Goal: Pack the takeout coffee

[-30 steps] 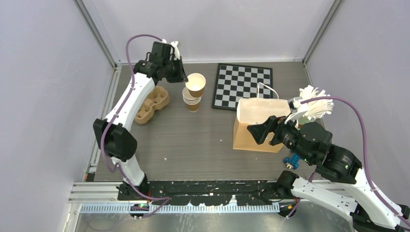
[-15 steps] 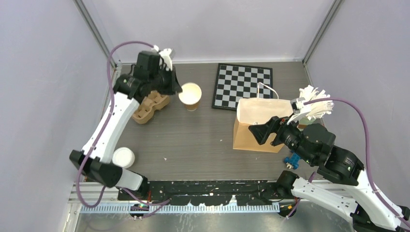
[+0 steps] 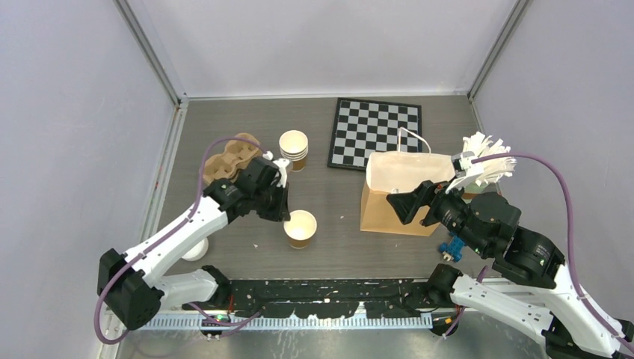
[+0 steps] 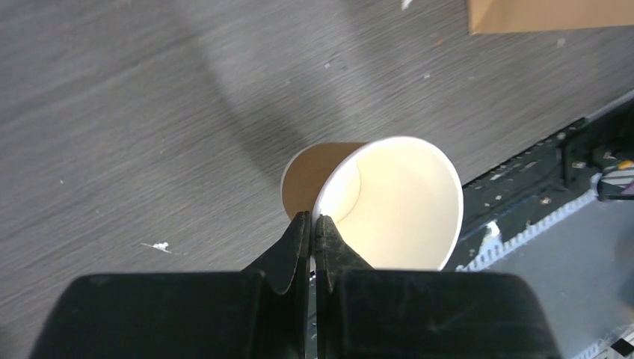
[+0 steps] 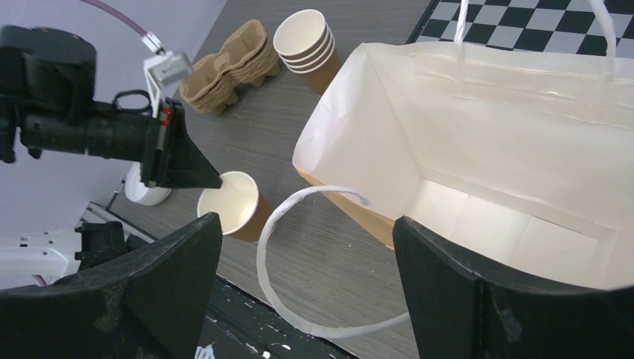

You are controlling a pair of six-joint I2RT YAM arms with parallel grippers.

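No lidded cup shows. My left gripper (image 3: 288,215) is shut on the rim of a lidless tan paper cup (image 3: 300,228) near the table's front edge. In the left wrist view the gripper (image 4: 311,218) pinches the cup wall (image 4: 389,202), and the cup looks slightly tilted. I cannot tell if it touches the table. A loose white lid (image 3: 196,247) lies at the front left, partly behind my left arm. The brown paper bag (image 3: 404,176) stands open on the right. My right gripper (image 5: 306,232) is open and empty above the bag's near white handle (image 5: 269,247).
A stack of lidless tan cups (image 3: 294,148) and a cardboard cup carrier (image 3: 228,161) sit at the back left. A chessboard (image 3: 376,133) lies behind the bag. A small blue object (image 3: 452,248) lies by the bag's right front corner.
My left gripper has carried one cup from the stack at the back down to the front middle of the table. The white lid came into view. The right arm has barely moved.
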